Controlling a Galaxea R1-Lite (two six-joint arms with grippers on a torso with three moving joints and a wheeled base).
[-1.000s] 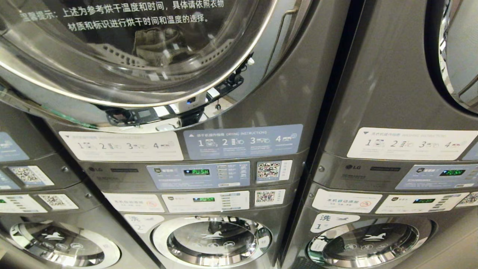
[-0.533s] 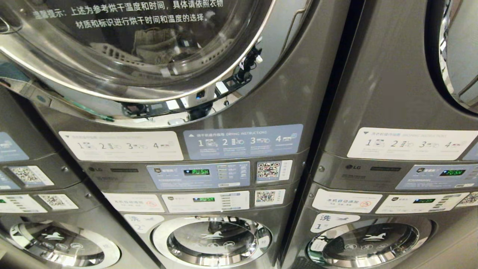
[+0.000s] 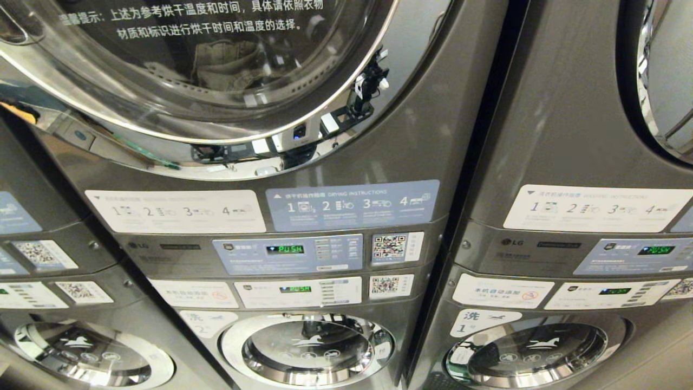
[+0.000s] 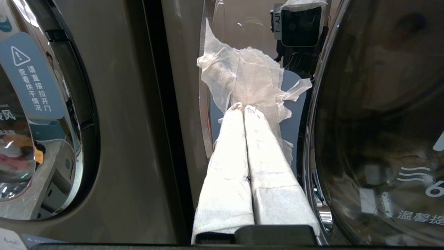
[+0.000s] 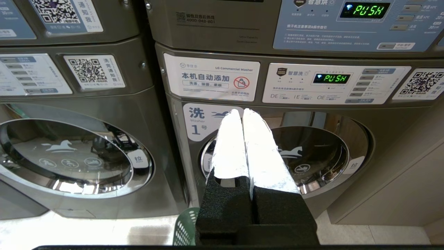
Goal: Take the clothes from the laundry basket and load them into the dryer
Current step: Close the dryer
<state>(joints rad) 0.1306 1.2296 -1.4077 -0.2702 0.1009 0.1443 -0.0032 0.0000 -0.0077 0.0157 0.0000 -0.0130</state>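
Observation:
The dryer fills the upper head view, its big chrome-rimmed glass door printed with white Chinese text. Pale denim clothes lie inside the drum, seen through the glass. In the left wrist view my left gripper is shut and holds nothing. Its white-wrapped fingers rest against the door's mirror-like chrome rim, beside the dark glass. My right gripper hangs shut and empty before a lower washer. A corner of the green laundry basket shows on the floor beneath it.
Under the dryer are control panels showing PUSH and a small-doored washer with a horse mark. A second stacked machine stands to the right and a third to the left. Pale floor tiles lie before the washers.
The dryer's door has swung further toward the machine's front: its lower rim has drawn up and its printed text has slid to the right. The right arm has kept still.

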